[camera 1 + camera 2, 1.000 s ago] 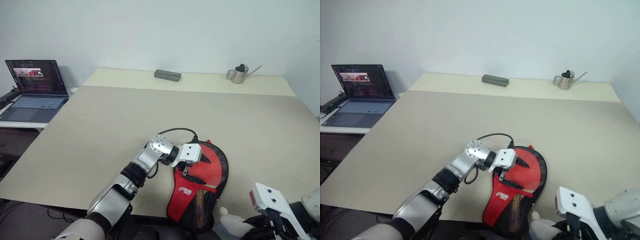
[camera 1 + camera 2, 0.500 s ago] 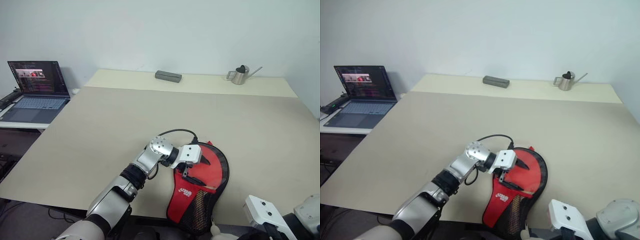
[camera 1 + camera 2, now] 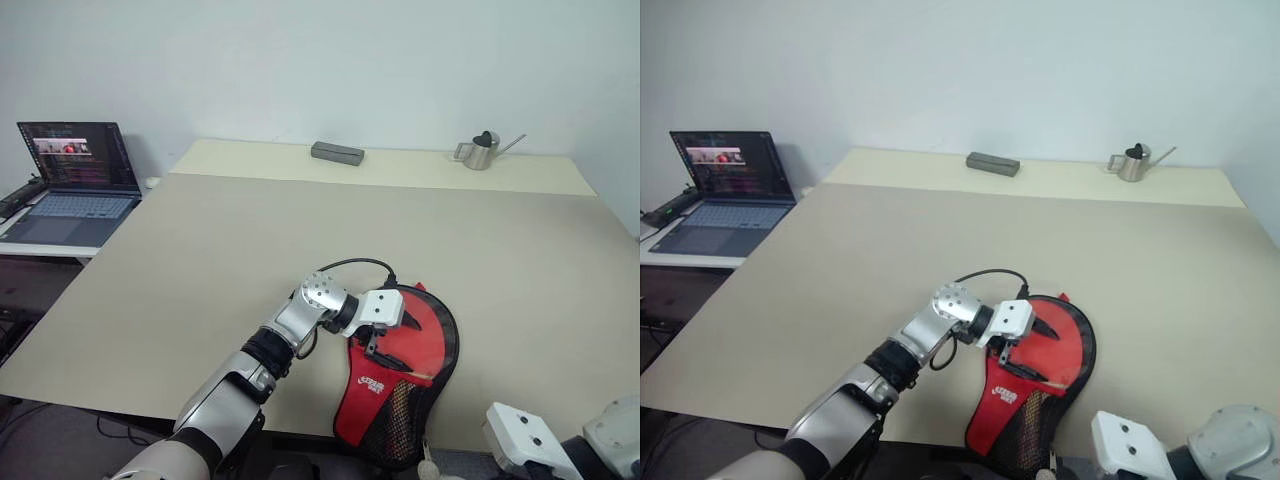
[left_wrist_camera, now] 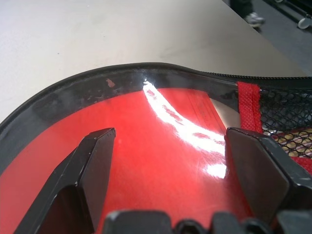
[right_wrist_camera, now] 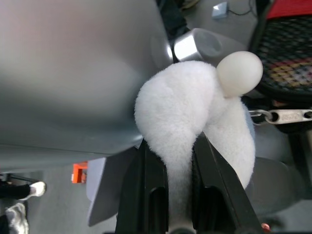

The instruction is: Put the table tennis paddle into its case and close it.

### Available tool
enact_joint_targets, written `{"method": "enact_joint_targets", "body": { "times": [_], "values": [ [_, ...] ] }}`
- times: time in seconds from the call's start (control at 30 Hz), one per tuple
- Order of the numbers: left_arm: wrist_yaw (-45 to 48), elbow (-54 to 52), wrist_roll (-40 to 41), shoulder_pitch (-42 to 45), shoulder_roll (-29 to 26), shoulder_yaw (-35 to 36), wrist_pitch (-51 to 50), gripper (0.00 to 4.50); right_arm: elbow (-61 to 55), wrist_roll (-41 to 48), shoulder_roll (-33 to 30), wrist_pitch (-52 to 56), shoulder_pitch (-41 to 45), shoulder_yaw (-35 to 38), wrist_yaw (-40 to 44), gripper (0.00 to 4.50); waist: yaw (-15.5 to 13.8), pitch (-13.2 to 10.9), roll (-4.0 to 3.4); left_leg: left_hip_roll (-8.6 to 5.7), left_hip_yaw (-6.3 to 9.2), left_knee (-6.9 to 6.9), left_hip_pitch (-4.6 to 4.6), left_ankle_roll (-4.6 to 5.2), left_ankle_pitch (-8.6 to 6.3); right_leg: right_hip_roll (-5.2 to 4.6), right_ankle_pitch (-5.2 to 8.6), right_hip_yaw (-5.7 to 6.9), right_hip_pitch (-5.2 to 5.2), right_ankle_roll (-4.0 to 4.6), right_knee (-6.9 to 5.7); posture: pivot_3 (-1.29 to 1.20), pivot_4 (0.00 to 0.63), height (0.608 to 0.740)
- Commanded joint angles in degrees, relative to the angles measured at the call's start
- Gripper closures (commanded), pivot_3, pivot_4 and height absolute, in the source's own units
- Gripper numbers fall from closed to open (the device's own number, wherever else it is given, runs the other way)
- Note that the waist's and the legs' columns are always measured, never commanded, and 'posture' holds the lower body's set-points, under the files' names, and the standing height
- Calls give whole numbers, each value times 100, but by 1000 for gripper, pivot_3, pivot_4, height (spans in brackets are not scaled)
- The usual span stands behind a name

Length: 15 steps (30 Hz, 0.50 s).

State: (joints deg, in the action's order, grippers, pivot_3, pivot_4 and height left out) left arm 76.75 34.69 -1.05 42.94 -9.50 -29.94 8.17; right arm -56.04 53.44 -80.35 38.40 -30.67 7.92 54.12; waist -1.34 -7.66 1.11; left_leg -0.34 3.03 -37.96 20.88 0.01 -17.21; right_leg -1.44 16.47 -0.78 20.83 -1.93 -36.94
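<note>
The black case (image 3: 395, 400) lies at the table's near edge, its narrow mesh end hanging over the edge. The table tennis paddle (image 4: 146, 146) shows red through the case's clear plastic side; its handle is hidden. My left gripper (image 3: 385, 335) is open, its fingers (image 4: 95, 156) spread on or just above that clear side. Below the table edge, my right gripper (image 5: 168, 151) is shut on a white fluffy charm (image 5: 185, 102) with a small white ball. A metal link (image 5: 282, 116) runs from the charm toward the case's mesh end (image 5: 287, 48).
An open laptop (image 3: 70, 170) stands on a side table at the far left. A grey flat box (image 3: 335, 151) and a small metal watering can (image 3: 480, 148) stand at the back of the table (image 3: 250, 230). The near table edge runs just under the case.
My right hand has moved toward the near side, taking the white fluffy charm almost out of the head views. The left gripper and the case have stayed put.
</note>
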Motion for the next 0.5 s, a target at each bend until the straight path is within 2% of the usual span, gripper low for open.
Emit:
{"method": "enact_joint_targets", "body": {
  "times": [0.03,0.23,0.33,0.5],
  "values": [
    [12,494,-606,-297,-73,-515,-118,536,-396,375,-231,-398,-114,-675,53,4349,-1,0,0,-1,1,0,0,-1,0,-3,1,1,-1,-2,0,0,150,740],
    [-52,545,-612,-274,-32,-496,-115,536,-396,581,-511,-823,143,-883,-554,4349,-3,0,2,-5,2,-1,0,-2,-1,-11,2,4,-3,-3,2,0,150,740],
    [-81,597,-613,-252,6,-491,-94,536,-396,1068,-730,-817,371,-721,-688,4349,-3,2,1,-9,3,-2,0,-2,-1,-19,4,6,-6,-6,2,0,150,740],
    [-123,675,-615,-215,48,-487,-53,536,-396,1759,-1021,-703,679,-413,-840,2691,-11,3,-1,-11,16,-4,-7,-3,-1,-54,6,24,-21,-1,5,0,150,740]
  ]
}}
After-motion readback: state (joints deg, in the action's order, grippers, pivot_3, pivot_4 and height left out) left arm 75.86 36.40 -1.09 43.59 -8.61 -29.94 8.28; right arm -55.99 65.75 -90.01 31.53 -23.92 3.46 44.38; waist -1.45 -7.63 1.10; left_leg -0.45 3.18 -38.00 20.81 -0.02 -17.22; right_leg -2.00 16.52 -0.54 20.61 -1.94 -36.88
